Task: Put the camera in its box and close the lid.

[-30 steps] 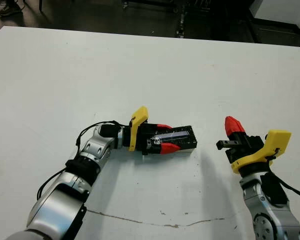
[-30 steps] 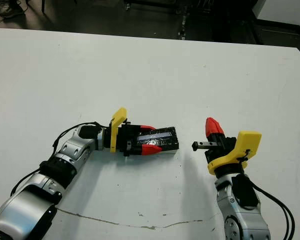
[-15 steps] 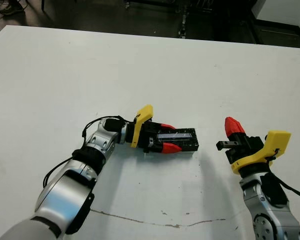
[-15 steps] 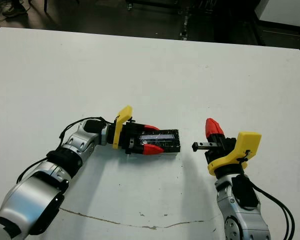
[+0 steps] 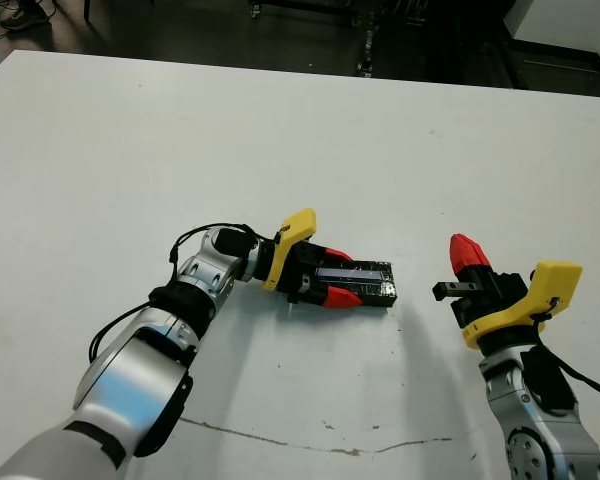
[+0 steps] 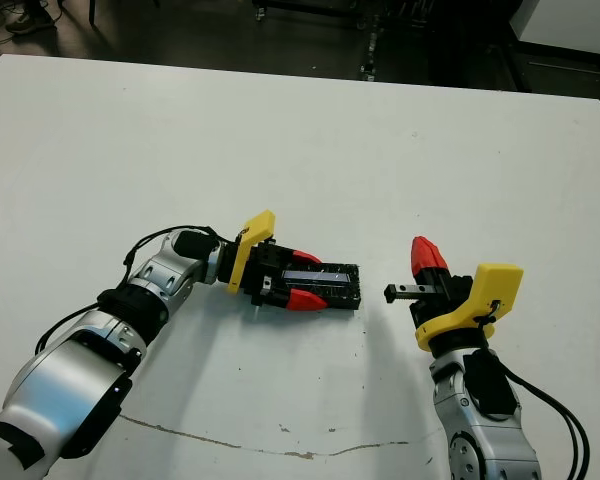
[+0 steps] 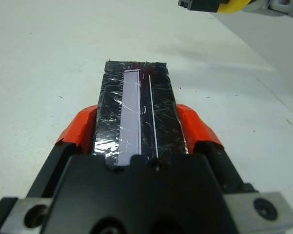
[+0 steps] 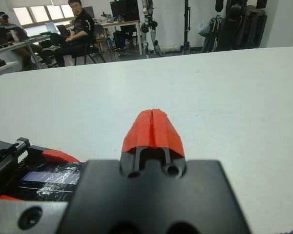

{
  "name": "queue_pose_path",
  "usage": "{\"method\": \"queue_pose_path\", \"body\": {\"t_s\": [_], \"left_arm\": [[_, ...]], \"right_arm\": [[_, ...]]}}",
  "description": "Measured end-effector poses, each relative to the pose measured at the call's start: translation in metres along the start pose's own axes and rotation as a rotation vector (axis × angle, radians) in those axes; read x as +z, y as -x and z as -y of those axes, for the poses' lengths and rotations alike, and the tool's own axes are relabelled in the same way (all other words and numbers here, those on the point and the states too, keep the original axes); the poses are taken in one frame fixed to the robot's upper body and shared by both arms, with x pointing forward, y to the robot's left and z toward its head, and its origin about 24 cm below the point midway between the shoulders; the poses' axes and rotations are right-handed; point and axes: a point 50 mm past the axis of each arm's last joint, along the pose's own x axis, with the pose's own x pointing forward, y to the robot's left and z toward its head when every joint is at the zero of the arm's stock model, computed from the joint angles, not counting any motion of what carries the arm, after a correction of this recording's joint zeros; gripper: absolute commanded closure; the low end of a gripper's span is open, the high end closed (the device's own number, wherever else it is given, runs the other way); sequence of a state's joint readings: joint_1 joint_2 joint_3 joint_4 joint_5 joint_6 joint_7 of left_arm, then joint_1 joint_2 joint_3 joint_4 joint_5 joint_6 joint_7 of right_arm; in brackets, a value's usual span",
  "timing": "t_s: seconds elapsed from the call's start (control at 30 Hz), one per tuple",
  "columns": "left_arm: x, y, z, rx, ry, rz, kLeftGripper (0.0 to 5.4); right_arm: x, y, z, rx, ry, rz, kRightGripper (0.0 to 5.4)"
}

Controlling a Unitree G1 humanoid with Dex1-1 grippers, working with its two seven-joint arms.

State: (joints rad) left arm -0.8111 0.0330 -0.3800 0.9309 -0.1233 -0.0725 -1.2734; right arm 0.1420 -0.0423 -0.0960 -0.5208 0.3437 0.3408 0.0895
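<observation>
L tool (image 5: 337,275) clamped on the lid (image 7: 138,113), red fingertips (image 7: 77,130) on both long sides. Box, lid on, lies flat on the white worktop (image 5: 180,140), approx centre, pale strip up. Camera not visible. R tool (image 5: 464,251) pinched closed w/ nothing in it, raised off the worktop, near lid's far end, not touching.

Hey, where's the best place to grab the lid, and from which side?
Grip the lid across its two long edges, coming in along its length from its left end. It lies flat and narrow, so a claw spans its width easily; the left claw already straddles it that way, one finger on each long edge.
</observation>
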Motion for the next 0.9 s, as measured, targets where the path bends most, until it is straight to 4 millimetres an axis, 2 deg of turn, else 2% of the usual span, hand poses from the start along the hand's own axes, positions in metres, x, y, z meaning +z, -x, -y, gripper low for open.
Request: {"method": "queue_pose_path", "body": {"t_s": [0.27, 0.53, 0.9], "left_arm": [[0.001, -0.003, 0.005, 0.027, -0.133, -0.054, 0.88], [0.000, 0.000, 0.004, 0.048, -0.130, -0.064, 0.02], [-0.010, 0.031, 0.008, 0.141, -0.179, -0.042, 0.02]], "right_arm": [[0.000, 0.000, 0.000, 0.001, 0.000, 0.001, 5.40], [0.000, 0.000, 0.001, -0.002, 0.001, 0.001, 5.40], [0.002, 0.000, 0.000, 0.003, -0.004, 0.006, 5.40]]}}
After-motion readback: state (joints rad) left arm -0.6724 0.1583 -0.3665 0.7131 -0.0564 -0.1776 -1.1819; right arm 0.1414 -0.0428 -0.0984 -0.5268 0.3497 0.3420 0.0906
